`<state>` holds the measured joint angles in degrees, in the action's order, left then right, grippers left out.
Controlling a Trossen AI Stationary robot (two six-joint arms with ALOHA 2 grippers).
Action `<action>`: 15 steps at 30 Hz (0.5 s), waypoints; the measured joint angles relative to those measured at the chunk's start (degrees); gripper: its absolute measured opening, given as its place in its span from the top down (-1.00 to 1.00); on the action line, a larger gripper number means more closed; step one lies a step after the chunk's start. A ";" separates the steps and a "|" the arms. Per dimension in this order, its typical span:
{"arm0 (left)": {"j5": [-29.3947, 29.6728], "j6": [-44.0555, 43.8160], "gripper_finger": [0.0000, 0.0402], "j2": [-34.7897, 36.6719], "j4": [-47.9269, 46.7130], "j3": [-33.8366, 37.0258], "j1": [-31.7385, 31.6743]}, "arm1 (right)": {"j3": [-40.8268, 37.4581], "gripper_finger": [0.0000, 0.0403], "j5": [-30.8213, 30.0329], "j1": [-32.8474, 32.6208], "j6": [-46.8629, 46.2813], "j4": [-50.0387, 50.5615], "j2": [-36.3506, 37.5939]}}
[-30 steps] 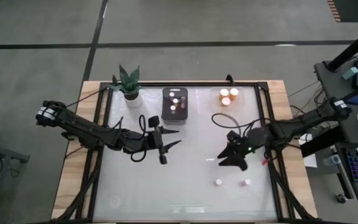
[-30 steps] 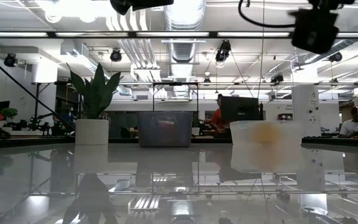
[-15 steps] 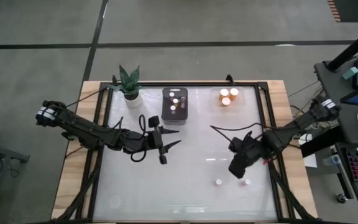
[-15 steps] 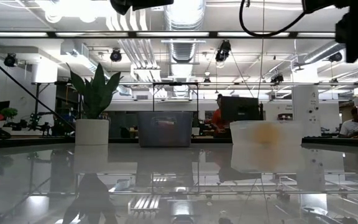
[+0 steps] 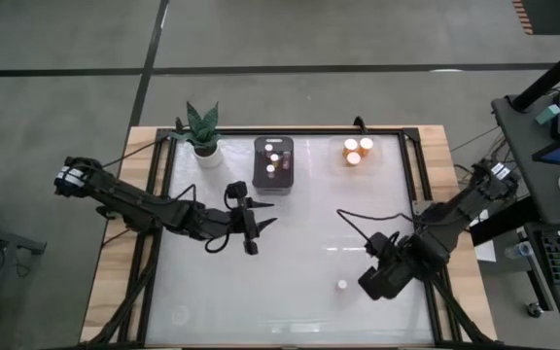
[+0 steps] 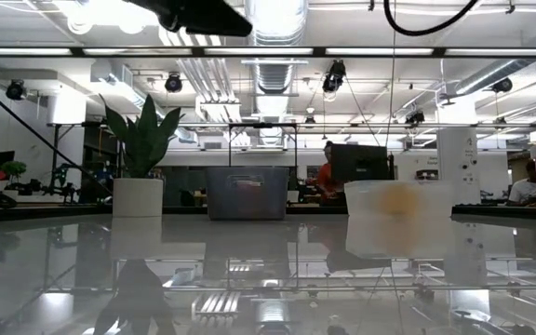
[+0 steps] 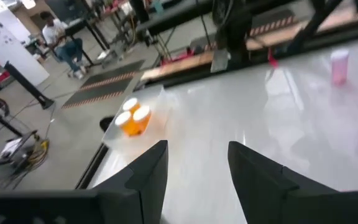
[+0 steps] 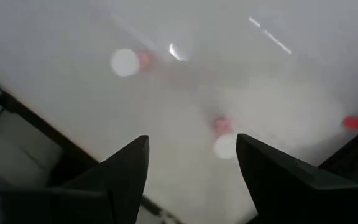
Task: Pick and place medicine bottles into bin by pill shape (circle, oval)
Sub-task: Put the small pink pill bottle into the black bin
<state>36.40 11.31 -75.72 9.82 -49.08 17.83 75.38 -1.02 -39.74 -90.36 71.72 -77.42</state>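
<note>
Since the pink bottle (image 8: 224, 138) between the right gripper's (image 8: 191, 180) part-open fingers looks light and tippy, grasp its body.

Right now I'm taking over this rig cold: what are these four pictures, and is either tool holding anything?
Two dark robot arms work at a white table. One camera looks down from overhead, one sits level with the tabletop, and one rides on each wrist. The left tool hangs open mid-table, holding nothing. The right tool is open above two small pinkish bottles, also empty. A dark bin and a clear bin at the far edge already hold bottles, beside a potted plant.
</note>
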 joint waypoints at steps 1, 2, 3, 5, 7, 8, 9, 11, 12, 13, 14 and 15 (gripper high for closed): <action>0.11 -0.02 0.24 0.38 -1.47 0.00 0.08 | 1.12 -0.16 0.05 -0.06 -1.01 -0.01 -1.00; 0.20 0.02 0.24 0.78 -2.87 0.00 0.27 | 2.31 -0.16 0.17 -0.04 -1.90 0.00 -2.12; 0.24 0.17 0.24 1.19 -3.66 0.00 0.39 | 3.54 -0.16 0.56 -0.02 -2.78 0.00 -3.26; 0.22 1.00 0.24 2.38 -5.42 0.00 0.82 | 5.98 -0.16 1.14 0.03 -3.78 -0.07 -5.65; 0.32 1.33 0.24 3.58 -6.40 0.00 1.25 | 8.67 -0.16 1.36 0.76 -4.24 0.04 -8.49; 0.33 1.33 0.24 4.24 -6.45 0.07 1.51 | 9.97 -0.16 1.46 1.04 -4.24 -0.05 -9.80; 0.33 1.33 0.24 4.89 -6.46 0.27 1.89 | 11.15 -0.16 1.41 1.28 -4.25 0.01 -11.11; 0.37 1.55 0.24 6.42 -6.45 1.00 2.68 | 13.67 -0.16 1.45 2.03 -4.26 -0.02 -13.75; 0.38 1.73 0.24 7.21 -6.42 1.67 3.15 | 14.78 -0.16 1.45 2.31 -4.25 -0.08 -14.89; 0.38 2.04 0.24 8.01 -6.43 2.36 3.62 | 15.76 -0.16 1.45 2.50 -4.25 0.07 -16.00; 0.35 2.39 0.24 9.03 -6.43 3.18 4.02 | 16.86 -0.16 1.49 2.72 -4.25 0.19 -17.10; 0.37 2.58 0.24 10.07 -6.53 4.08 4.41 | 17.88 -0.16 1.49 3.03 -4.23 0.06 -18.10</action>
<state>36.77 13.89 -65.65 3.29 -45.00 22.24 93.26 0.47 -36.71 -94.59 71.78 -95.52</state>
